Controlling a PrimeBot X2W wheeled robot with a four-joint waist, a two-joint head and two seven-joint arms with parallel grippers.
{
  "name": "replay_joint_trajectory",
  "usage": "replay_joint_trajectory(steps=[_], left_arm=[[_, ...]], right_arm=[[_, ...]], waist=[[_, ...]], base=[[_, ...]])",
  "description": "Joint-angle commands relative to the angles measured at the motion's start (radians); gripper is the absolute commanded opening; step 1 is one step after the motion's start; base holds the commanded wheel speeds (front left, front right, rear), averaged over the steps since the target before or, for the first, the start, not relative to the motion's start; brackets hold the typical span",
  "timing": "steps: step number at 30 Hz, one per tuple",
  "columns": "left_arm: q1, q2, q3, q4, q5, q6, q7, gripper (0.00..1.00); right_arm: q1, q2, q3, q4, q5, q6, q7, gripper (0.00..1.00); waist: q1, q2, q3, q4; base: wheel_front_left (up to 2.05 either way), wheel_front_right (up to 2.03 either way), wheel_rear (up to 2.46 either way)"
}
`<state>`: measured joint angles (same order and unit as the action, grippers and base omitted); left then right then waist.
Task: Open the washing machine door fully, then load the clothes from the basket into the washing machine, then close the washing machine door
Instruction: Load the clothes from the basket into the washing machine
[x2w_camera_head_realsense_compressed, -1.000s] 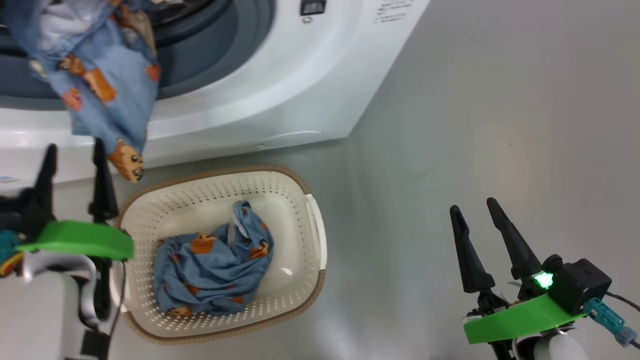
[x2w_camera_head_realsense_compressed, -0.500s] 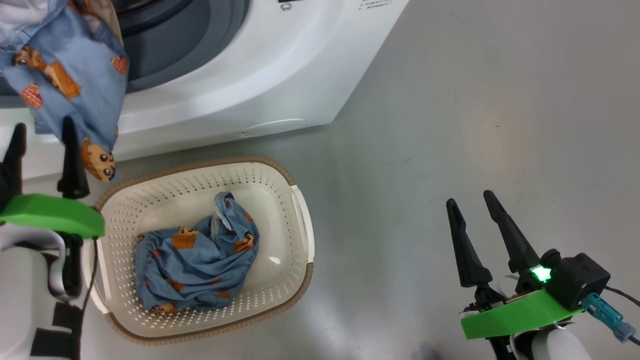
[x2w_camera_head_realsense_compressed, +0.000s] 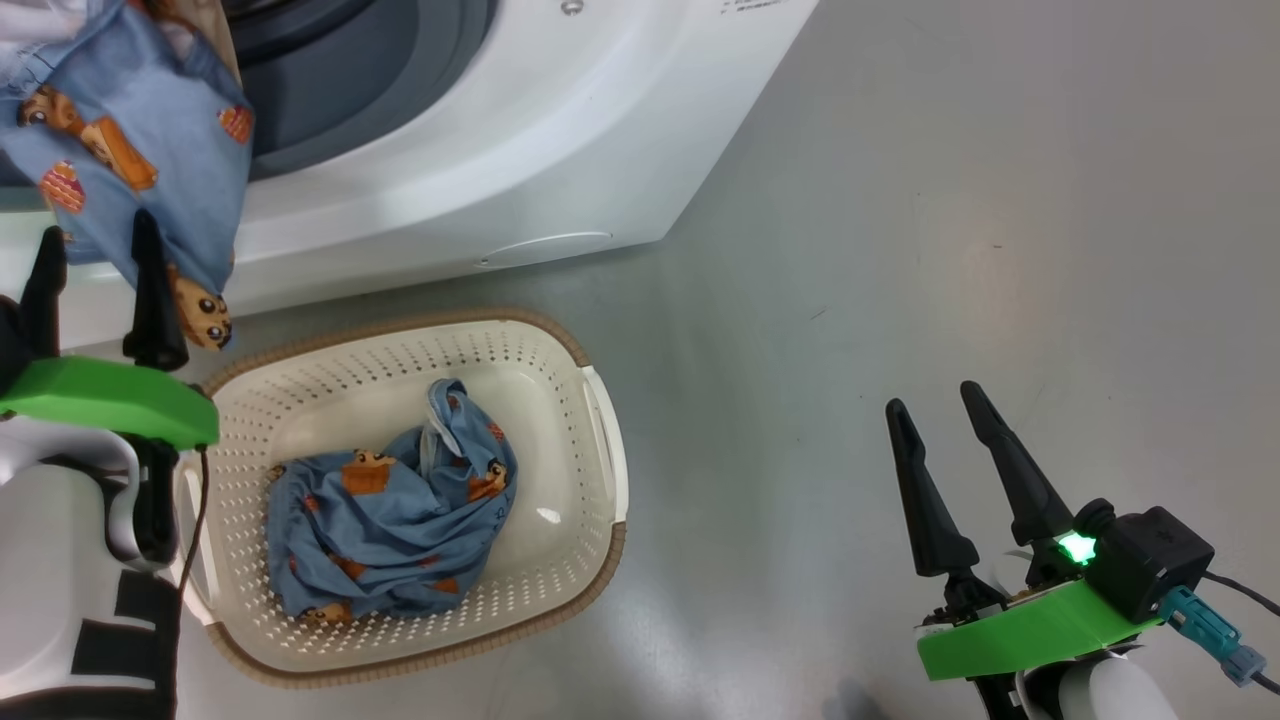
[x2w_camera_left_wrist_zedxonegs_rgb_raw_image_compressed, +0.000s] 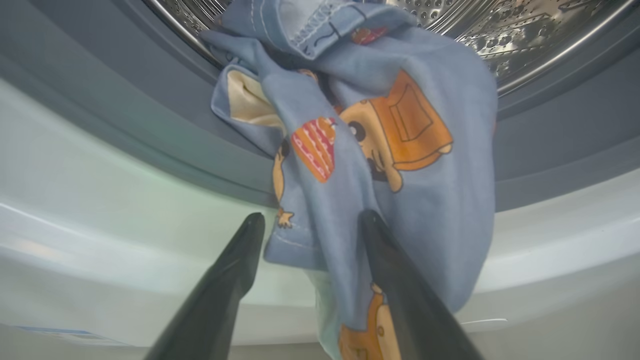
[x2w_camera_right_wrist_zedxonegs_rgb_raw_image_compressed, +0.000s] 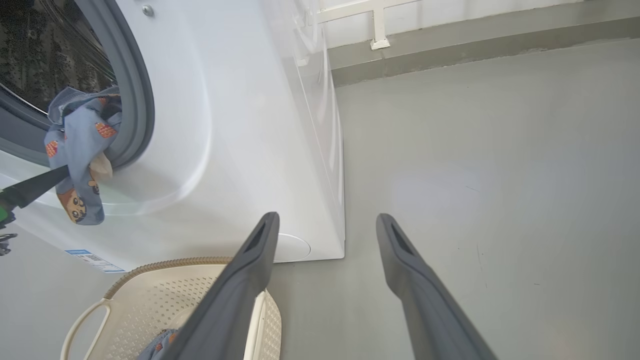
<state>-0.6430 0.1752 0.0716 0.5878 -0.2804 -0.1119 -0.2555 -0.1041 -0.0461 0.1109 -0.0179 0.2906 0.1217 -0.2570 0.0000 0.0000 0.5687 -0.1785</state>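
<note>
Light-blue printed garment (x2w_camera_head_realsense_compressed: 130, 150) hangs from the mouth of the washing machine (x2w_camera_head_realsense_compressed: 500, 150), my left gripper (x2w_camera_head_realsense_compressed: 97, 240) at its lower end, jaws spread wide, gripping nothing. A second garment (x2w_camera_head_realsense_compressed: 390, 530) lies in the basket (x2w_camera_head_realsense_compressed: 600, 440); my right gripper (x2w_camera_head_realsense_compressed: 932, 395) hovers over the floor (x2w_camera_head_realsense_compressed: 950, 200), jaws wide and empty.

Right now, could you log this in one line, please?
left gripper: open | right gripper: open | hanging cloth: draped from drum, by left gripper | basket: second cloth inside

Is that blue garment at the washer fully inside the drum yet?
No, half out: the garment drapes from the drum over the gasket and hangs down the front of the washer.
</note>
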Motion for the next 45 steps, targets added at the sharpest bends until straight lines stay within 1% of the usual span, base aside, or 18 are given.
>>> replay_joint_trajectory(steps=[1,2,3,4,5,7,8,13,18,23,25,28,30,33,34,39,45], left_arm=[[-0.016,0.036,0.024,-0.010,-0.008,-0.004,-0.006,1.00],[-0.019,0.037,0.024,-0.007,-0.009,-0.006,-0.006,1.00],[-0.022,0.037,0.023,-0.004,-0.009,-0.007,-0.006,0.95],[-0.024,0.037,0.022,-0.003,-0.009,-0.008,-0.006,0.79],[-0.027,0.038,0.020,-0.004,-0.008,-0.010,-0.006,0.49],[-0.032,0.037,0.018,-0.008,-0.007,-0.012,-0.006,0.32],[-0.034,0.036,0.016,-0.010,-0.005,-0.012,-0.006,0.00],[-0.026,0.028,-0.013,-0.015,-0.013,-0.016,-0.006,0.00],[-0.033,0.025,-0.063,-0.044,-0.068,-0.018,0.002,0.00],[-0.063,0.044,-0.093,-0.121,-0.126,-0.018,0.038,0.00],[-0.084,0.058,-0.094,-0.137,-0.120,-0.013,0.049,0.00],[-0.128,0.075,-0.091,-0.136,-0.109,0.007,0.061,0.00],[-0.167,0.088,-0.092,-0.120,-0.098,0.018,0.068,0.00],[-0.251,0.115,-0.092,-0.052,-0.075,0.040,0.062,0.00],[-0.251,0.115,-0.092,-0.052,-0.075,0.040,0.062,0.00],[-0.356,0.151,-0.093,0.070,-0.045,0.061,0.039,0.00],[-0.473,0.210,-0.103,0.216,-0.005,0.072,0.013,0.00]], right_arm=[[-0.001,-0.004,0.025,-0.021,-0.009,0.009,-0.005,1.00],[-0.001,-0.004,0.025,-0.021,-0.009,0.009,-0.005,1.00],[-0.002,-0.004,0.026,-0.021,-0.008,0.009,-0.005,1.00],[-0.002,-0.004,0.025,-0.021,-0.008,0.009,-0.005,1.00],[-0.001,-0.004,0.024,-0.022,-0.007,0.009,-0.005,1.00],[-0.001,-0.004,0.024,-0.022,-0.006,0.009,-0.005,1.00],[-0.001,-0.004,0.024,-0.021,-0.005,0.009,-0.005,1.00],[0.000,-0.004,0.024,-0.018,0.000,0.009,-0.005,1.00],[0.005,-0.004,0.023,-0.014,0.004,0.009,-0.005,1.00],[0.011,-0.004,0.030,-0.009,0.011,0.009,-0.005,1.00],[0.012,-0.004,0.035,-0.006,0.015,0.009,-0.005,1.00],[0.011,-0.004,0.049,-0.002,0.020,0.009,-0.005,1.00],[0.010,-0.004,0.055,0.000,0.024,0.009,-0.005,1.00],[0.014,-0.004,0.070,0.003,0.031,0.009,-0.005,1.00],[0.014,-0.004,0.070,0.003,0.031,0.009,-0.005,1.00],[0.023,-0.004,0.096,0.006,0.039,0.009,-0.005,1.00],[0.036,-0.004,0.123,0.007,0.036,0.009,-0.005,1.00]], waist=[[0.0000,0.0000,0.000,-0.001],[0.0000,0.0000,0.001,-0.001],[0.0000,0.0000,0.001,-0.001],[0.0000,0.0000,0.002,-0.001],[0.0000,0.0000,0.003,0.000],[0.0000,0.0000,0.005,0.001],[0.0000,0.0000,0.005,0.002],[0.0000,0.0000,-0.001,0.002],[0.0000,0.0000,-0.011,0.003],[0.0000,0.0000,-0.020,0.000],[0.0000,0.0000,-0.022,-0.004],[0.0000,0.0000,-0.026,-0.020],[0.0000,0.0000,-0.025,-0.032],[0.0000,0.0000,-0.022,-0.062],[0.0000,0.0000,-0.022,-0.062],[0.0000,0.0000,-0.007,-0.107],[0.0000,0.0000,0.030,-0.160]], base=[[0.00,0.00,0.00],[0.00,0.00,0.00],[0.00,0.00,0.00],[0.00,0.00,0.00],[0.00,0.00,0.00],[0.00,0.00,0.00],[0.00,0.00,0.00],[0.00,0.00,0.00],[0.00,0.00,0.00],[0.00,0.00,0.00],[0.00,0.00,0.00],[0.00,0.00,0.00],[0.00,0.00,0.00],[0.00,0.00,0.00],[0.00,0.00,0.00],[0.00,0.00,0.00],[0.00,0.00,0.00]])
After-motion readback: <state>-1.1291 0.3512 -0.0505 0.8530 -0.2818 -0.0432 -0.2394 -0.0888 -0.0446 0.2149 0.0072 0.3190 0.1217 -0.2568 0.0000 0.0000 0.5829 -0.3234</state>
